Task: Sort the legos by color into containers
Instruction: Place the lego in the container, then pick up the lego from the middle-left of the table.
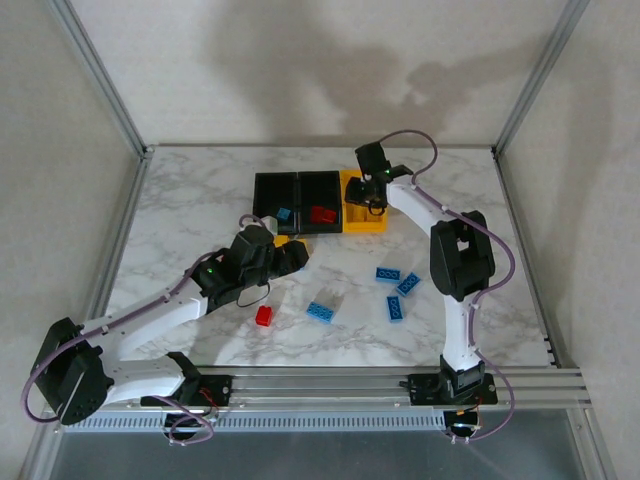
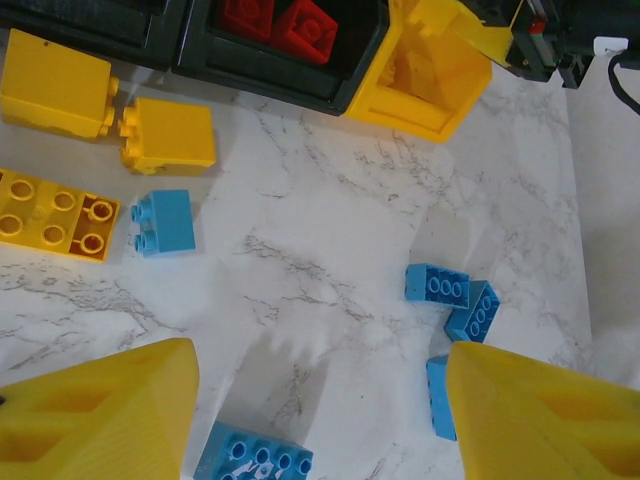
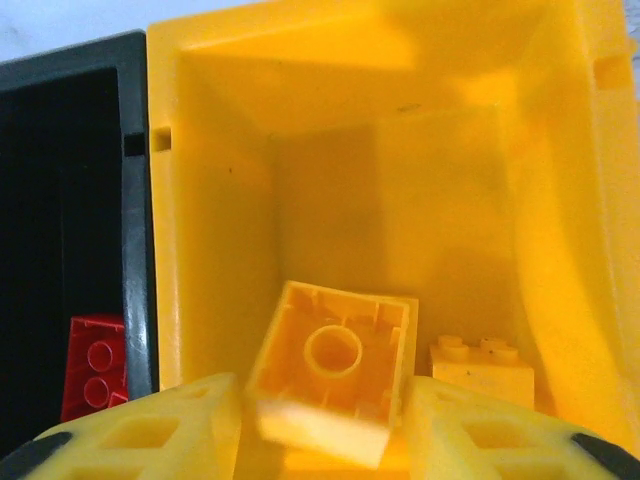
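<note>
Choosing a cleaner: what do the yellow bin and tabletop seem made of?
Yellow bin: probably moulded plastic, semi-gloss; uniform colour, soft sheen, moulded rim slots.
Tabletop: smooth, white with grey veins like marble; stone or printed laminate, cannot tell.

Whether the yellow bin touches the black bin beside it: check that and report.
Touching. The right wrist view shows the yellow bin with its side wall flush against the rim of the black bin, no gap between them.
</note>
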